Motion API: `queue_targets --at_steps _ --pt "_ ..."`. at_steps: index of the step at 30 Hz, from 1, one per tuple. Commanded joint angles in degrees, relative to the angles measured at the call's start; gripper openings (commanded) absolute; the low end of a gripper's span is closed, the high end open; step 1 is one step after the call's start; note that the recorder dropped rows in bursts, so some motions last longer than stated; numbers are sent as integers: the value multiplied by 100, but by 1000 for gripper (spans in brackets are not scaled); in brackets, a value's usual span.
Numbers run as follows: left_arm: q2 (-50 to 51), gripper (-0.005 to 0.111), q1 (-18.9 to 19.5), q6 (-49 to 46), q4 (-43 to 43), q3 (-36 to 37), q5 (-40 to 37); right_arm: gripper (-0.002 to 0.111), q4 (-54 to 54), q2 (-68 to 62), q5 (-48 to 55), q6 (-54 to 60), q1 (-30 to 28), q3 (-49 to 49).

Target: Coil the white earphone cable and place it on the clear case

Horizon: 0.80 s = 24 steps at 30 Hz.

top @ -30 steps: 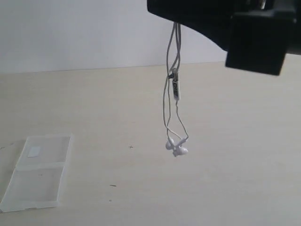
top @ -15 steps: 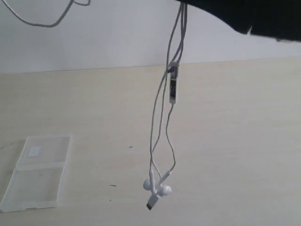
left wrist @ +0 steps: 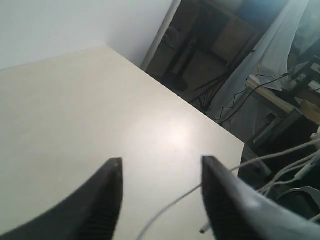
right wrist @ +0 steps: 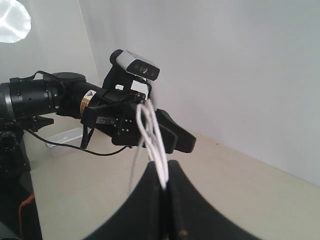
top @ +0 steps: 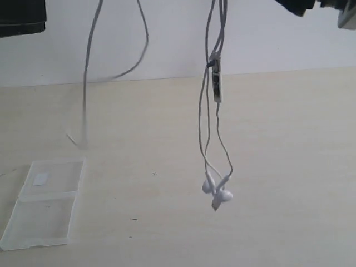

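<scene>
**Earphones hang from the right gripper while the left jaws stand apart**

The right gripper [right wrist: 166, 172] is pinched tight on the white earphone cable [right wrist: 152, 127]. Several strands are bunched together and run up out of its closed fingertips. In the exterior view the cable drops from the top edge in long, slack lines. The inline remote [top: 216, 84] hangs partway down, roughly level with the far edge of the table [top: 289, 167]. The two earbuds [top: 217, 190] and the small plug [top: 216, 205] dangle together at the bottom, low in front of the table top.

Another stretch of the wire hangs as a blurred loop at the left of the exterior view (too smeared to follow to its end).

The left gripper [left wrist: 161, 160] has its jaws clearly parted and clamps nothing. One thin white strand runs loosely through the gap between its dark fingers [left wrist: 107, 200]. The right wrist view shows the left arm [right wrist: 75, 100] raised close beside the held strands.

The clear case [top: 43, 204] lies open and flat at the near left of the table, with its white sticker [top: 39, 179] on the far half. It is well apart from the hanging earbuds, and no cable lies on it.
</scene>
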State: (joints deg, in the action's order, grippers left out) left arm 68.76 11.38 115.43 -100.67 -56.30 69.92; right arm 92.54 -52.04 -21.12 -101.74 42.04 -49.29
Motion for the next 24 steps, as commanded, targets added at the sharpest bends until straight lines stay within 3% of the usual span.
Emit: queue_targets --at_steps 1,3,5,24 --pt "-55 83 3 86 72 38 5 0 -17 28 -3 -42 -11 -42" --pt "-67 95 3 68 72 38 5 0 -17 28 -3 -42 -11 -42" --pt "-77 99 3 48 72 38 5 0 -17 28 -3 -42 -11 -42" --pt "-411 98 3 -307 72 49 5 0 -417 -124 127 -107 -11 -42"
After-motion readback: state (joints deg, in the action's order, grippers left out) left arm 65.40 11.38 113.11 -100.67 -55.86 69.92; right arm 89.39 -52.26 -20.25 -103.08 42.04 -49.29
